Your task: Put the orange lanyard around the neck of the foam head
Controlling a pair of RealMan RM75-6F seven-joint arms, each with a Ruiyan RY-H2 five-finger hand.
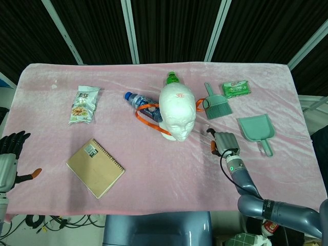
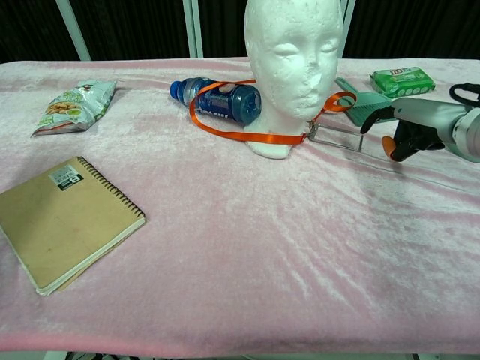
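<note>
The white foam head [image 1: 177,114] [image 2: 294,60] stands upright mid-table. The orange lanyard [image 1: 147,115] [image 2: 241,136] loops around its neck, draped over a blue bottle on one side. Its clear badge holder [image 2: 337,136] [image 1: 203,127] lies flat on the cloth on the other side. My right hand [image 1: 223,142] [image 2: 424,124] hovers just right of the badge holder, thumb and fingers apart, holding nothing. My left hand [image 1: 8,158] is at the table's left edge, fingers spread and empty, far from the head.
A blue water bottle [image 1: 137,100] [image 2: 222,102] lies left of the head; a green-capped bottle [image 1: 172,78] stands behind it. A snack bag [image 1: 84,104], notebook [image 1: 95,167], green brush [image 1: 217,103], dustpan [image 1: 256,128] and wipes pack [image 1: 236,89] lie on the pink cloth [image 1: 164,174].
</note>
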